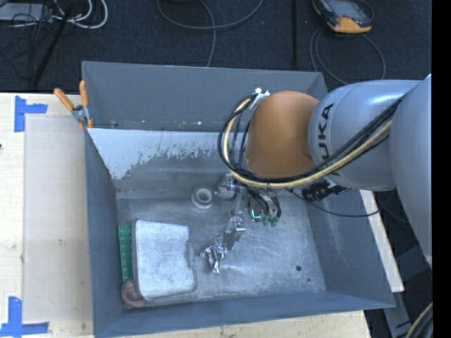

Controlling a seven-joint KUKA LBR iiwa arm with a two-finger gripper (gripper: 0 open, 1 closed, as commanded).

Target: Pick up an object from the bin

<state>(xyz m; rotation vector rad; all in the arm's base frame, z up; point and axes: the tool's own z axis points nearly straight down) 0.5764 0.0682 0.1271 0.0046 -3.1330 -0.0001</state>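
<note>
Starting at the left of the grey bin (99, 189): a green strip (125, 253) lies along the floor's left edge, tight against a white rectangular pad (163, 258). At the pad's near-left corner, a brownish ring (131, 295) peeks out, tucked in the bin's corner. The pad lies flat, filling the left part of the floor. Moving right and further back, a small grey ring (203, 197) sits on its own, well apart from the pad. Now the gripper (213, 259): it's down low at the bin floor, just beside the pad's right edge, the pad being the nearest thing to it. Released or clenched? I cannot tell from here. Above and right, the orange cover (282, 136) and looping cables, then the silver arm (373, 132) reaching in.
</note>
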